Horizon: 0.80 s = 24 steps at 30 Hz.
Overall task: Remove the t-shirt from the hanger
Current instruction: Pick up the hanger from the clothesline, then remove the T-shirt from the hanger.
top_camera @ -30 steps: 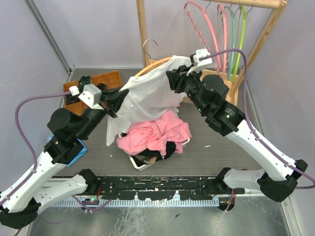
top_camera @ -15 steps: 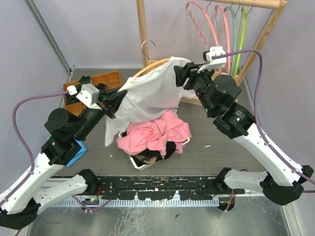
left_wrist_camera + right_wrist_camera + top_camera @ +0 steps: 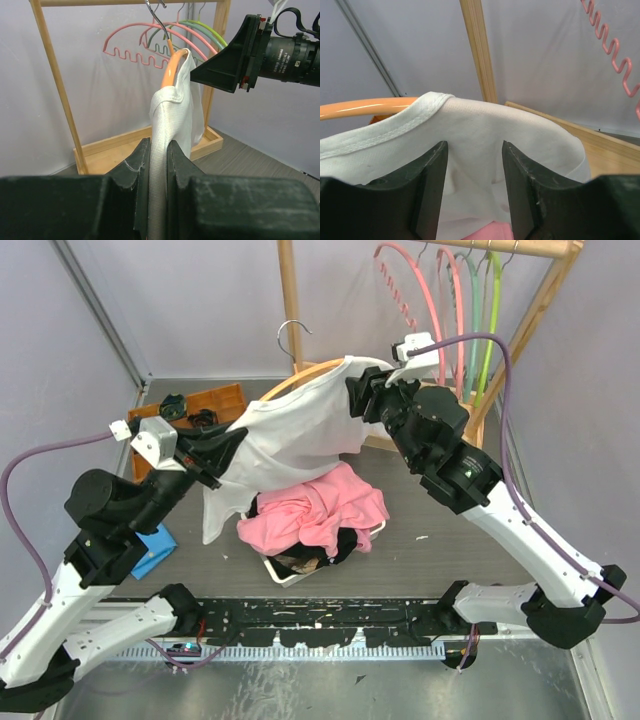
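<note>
The t-shirt is stretched in mid-air on the hanger, running from 8 to 2 o'clock. The left gripper pinches its 8 o'clock end tight. The right gripper straddles the 2 o'clock shoulder; I cannot tell whether it grips. Below, a basket holds pink clothes.

Dark grey table, seen from above; near its middle, a white bin heaped with a pink garment over darker clothes; far left, an orange tray holding small black items; at the left edge, a flat blue object, partly hidden; far side, a wooden rack standing on its base; right of the bin, a small white scrap.
</note>
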Each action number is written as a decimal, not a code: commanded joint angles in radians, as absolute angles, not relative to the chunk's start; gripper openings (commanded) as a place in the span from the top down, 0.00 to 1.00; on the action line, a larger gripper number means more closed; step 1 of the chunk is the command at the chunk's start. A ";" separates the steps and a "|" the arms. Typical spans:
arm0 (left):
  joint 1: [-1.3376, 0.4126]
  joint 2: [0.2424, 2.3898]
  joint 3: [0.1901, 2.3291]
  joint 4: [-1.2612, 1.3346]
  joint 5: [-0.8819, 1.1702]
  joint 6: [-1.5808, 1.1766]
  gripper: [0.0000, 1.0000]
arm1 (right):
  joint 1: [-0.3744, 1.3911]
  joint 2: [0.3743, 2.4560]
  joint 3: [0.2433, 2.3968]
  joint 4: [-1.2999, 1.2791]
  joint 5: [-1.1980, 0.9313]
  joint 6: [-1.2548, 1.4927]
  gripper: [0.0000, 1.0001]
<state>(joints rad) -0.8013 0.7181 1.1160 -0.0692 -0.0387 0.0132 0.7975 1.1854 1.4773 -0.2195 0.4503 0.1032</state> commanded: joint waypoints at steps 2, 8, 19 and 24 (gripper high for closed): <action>-0.805 0.681 1.166 -0.014 -0.009 -0.012 1.00 | 0.800 1.216 1.549 -0.189 0.431 0.087 0.54; -0.804 0.679 1.164 -0.018 -0.018 -0.008 1.00 | 0.801 1.230 1.553 -0.174 0.400 0.089 0.91; -0.806 0.761 1.162 -0.001 -0.081 0.019 1.00 | 0.807 1.201 1.535 -0.125 0.257 0.085 0.99; -0.805 0.836 1.188 0.022 -0.100 0.033 1.00 | 0.840 1.191 1.527 -0.113 0.199 0.069 0.99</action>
